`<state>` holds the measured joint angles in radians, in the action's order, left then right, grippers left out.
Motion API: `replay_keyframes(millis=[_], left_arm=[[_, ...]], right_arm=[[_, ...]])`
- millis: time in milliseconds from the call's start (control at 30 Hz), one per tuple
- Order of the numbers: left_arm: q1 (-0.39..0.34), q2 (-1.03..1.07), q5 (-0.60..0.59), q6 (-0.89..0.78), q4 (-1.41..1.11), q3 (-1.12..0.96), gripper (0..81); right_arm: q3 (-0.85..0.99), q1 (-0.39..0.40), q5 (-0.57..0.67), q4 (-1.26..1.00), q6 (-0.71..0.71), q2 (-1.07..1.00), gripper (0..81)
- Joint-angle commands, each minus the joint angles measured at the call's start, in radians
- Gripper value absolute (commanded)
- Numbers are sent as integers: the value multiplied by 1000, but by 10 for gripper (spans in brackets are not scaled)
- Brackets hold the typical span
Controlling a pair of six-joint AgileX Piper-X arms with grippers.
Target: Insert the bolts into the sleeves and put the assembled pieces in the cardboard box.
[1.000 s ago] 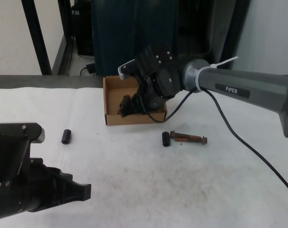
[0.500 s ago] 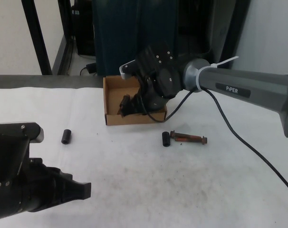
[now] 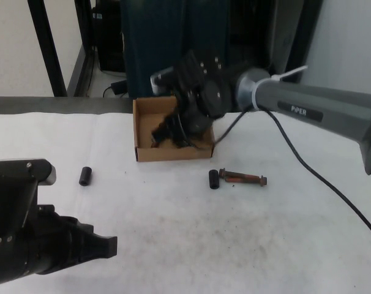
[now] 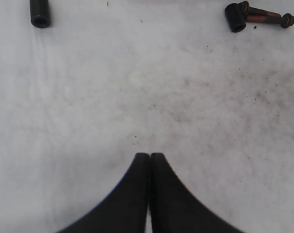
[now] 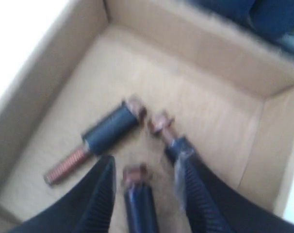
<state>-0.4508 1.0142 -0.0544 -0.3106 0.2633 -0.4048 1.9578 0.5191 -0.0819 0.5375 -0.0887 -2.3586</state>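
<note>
Right wrist view: three assembled pieces (image 5: pixel 106 133) lie in the cardboard box (image 5: pixel 50 82), with the right tool (image 5: pixel 145 162) spread wide above them, gripping nothing. Left on the counter (image 3: pixel 173 233) are two bolts (image 3: pixel 243 178) beside one sleeve (image 3: pixel 213 179) and a second sleeve (image 3: pixel 85 176) well apart. The left tool (image 4: pixel 150 158) is pinched together, empty.

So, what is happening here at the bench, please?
The right gripper hangs open in the cardboard box, where three assembled pieces lie, one of them between its fingers. The left gripper is shut on nothing, low over the bench. Out on the bench, one sleeve lies alone, and a second sleeve lies beside two rusty bolts, not yet joined.
</note>
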Motion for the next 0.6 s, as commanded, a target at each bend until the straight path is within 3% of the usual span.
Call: replay_keyframes(millis=[0,300,467,567], left_arm=[[-1,0,8,-4,-14,8,4],[-1,0,8,52,-90,8,4],[3,0,8,132,-117,8,4],[30,0,8,171,-150,8,3]], right_arm=[[112,0,13,27,22,13,423],[309,8,22,409,56,33,423],[309,70,-60,419,-83,102,423],[309,137,-173,462,-200,143,423]])
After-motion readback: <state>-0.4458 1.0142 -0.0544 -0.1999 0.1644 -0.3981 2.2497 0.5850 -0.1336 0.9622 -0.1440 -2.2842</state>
